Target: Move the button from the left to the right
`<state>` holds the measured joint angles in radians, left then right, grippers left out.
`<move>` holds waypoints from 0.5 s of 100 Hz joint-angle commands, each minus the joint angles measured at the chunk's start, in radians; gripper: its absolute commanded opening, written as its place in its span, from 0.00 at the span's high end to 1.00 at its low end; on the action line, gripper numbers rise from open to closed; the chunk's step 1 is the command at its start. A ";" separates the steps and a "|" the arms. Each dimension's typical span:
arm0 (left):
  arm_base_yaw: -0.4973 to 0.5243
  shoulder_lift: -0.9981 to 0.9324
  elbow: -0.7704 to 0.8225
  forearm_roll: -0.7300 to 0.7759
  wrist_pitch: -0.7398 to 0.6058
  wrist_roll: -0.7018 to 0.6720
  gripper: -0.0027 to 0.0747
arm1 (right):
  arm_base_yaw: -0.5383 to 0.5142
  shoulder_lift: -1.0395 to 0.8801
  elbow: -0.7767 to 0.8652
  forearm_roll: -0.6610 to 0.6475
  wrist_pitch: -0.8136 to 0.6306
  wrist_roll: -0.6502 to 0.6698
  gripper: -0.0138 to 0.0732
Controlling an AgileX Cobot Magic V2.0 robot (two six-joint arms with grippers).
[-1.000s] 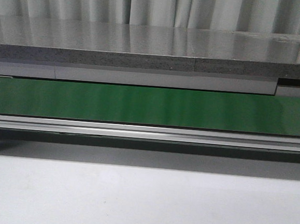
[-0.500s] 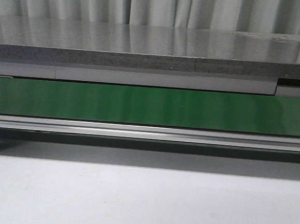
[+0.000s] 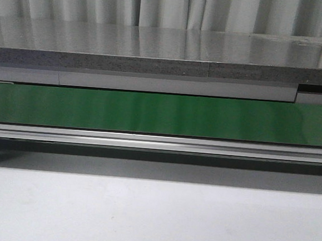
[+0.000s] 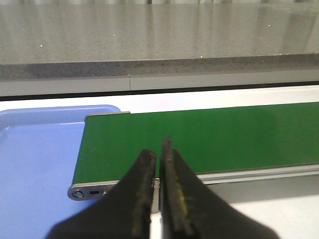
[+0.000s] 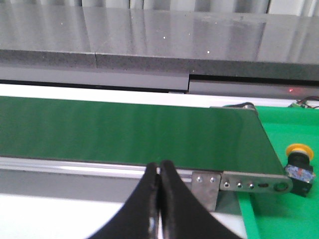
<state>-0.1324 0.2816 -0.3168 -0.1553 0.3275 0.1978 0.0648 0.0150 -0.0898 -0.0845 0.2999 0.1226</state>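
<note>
While your left gripper [image 4: 158,157] hangs closed and empty at the conveyor belt [image 4: 199,139]'s left end, beside the blue tray [image 4: 35,149], your right gripper [image 5: 159,172], closed and empty too, is nearer the button [image 5: 299,160], which sits upright just past the belt's right end.

right gripper [image 5: 159,172] closed, empty | button [image 5: 298,162] on green tray [image 5: 279,219] beside belt [image 5: 124,132]

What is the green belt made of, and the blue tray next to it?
The belt looks like smooth rubber or plastic: flat, even green, with a soft sheen. The tray looks like matte plastic: even pale blue, with a rounded, moulded rim. I can't be sure of either.
</note>
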 commanded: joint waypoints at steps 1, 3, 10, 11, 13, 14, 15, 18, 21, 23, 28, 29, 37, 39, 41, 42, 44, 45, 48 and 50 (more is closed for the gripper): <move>-0.007 0.006 -0.029 -0.009 -0.079 -0.004 0.96 | 0.002 -0.033 0.021 -0.010 -0.090 0.002 0.92; -0.007 0.006 -0.029 -0.009 -0.079 -0.004 0.96 | 0.002 -0.043 0.032 -0.007 -0.093 0.002 0.92; -0.007 0.006 -0.029 -0.009 -0.079 -0.004 0.96 | 0.002 -0.040 0.065 -0.003 -0.121 0.002 0.92; -0.007 0.006 -0.029 -0.009 -0.079 -0.004 0.96 | 0.002 -0.040 0.071 -0.003 -0.126 0.002 0.92; -0.007 0.006 -0.029 -0.009 -0.079 -0.004 0.96 | 0.002 -0.040 0.076 -0.002 -0.133 0.002 0.92; -0.007 0.006 -0.029 -0.009 -0.079 -0.004 0.96 | 0.002 -0.040 0.081 -0.001 -0.139 0.002 0.92; -0.007 0.006 -0.029 -0.009 -0.079 -0.004 0.96 | 0.002 -0.040 0.084 -0.001 -0.142 0.002 0.92; -0.007 0.006 -0.029 -0.009 -0.079 -0.004 0.96 | 0.002 -0.041 0.096 -0.001 -0.158 0.002 0.92; -0.007 0.006 -0.029 -0.009 -0.079 -0.004 0.96 | 0.002 -0.041 0.105 -0.001 -0.173 0.002 0.92; -0.007 0.006 -0.029 -0.009 -0.079 -0.004 0.96 | 0.002 -0.041 0.112 -0.001 -0.185 0.002 0.92; -0.007 0.006 -0.029 -0.009 -0.079 -0.004 0.96 | 0.002 -0.041 0.120 -0.001 -0.200 0.002 0.92; -0.007 0.006 -0.029 -0.009 -0.079 -0.004 0.96 | 0.002 -0.041 0.120 -0.001 -0.198 0.002 0.92; -0.007 0.006 -0.029 -0.009 -0.079 -0.004 0.96 | 0.002 -0.041 0.119 -0.001 -0.214 0.002 0.92; -0.007 0.006 -0.029 -0.009 -0.079 -0.004 0.96 | 0.002 -0.041 0.119 -0.001 -0.215 0.002 0.92; -0.007 0.006 -0.029 -0.009 -0.079 -0.004 0.96 | 0.002 -0.041 0.119 -0.001 -0.216 0.002 0.92; -0.007 0.006 -0.029 -0.009 -0.079 -0.004 0.96 | 0.002 -0.041 0.119 -0.001 -0.216 0.002 0.92; -0.007 0.006 -0.029 -0.009 -0.079 -0.004 0.96 | 0.002 -0.041 0.119 -0.001 -0.214 0.002 0.92; -0.007 0.006 -0.029 -0.009 -0.079 -0.004 0.96 | 0.002 -0.041 0.119 -0.001 -0.214 0.002 0.92; -0.007 0.006 -0.029 -0.009 -0.079 -0.004 0.96 | 0.002 -0.041 0.119 -0.001 -0.213 0.002 0.92; -0.007 0.006 -0.029 -0.009 -0.079 -0.004 0.96 | 0.002 -0.041 0.119 -0.001 -0.212 0.002 0.92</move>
<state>-0.1324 0.2816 -0.3168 -0.1553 0.3275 0.1978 0.0648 -0.0101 0.0270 -0.0827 0.1774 0.1226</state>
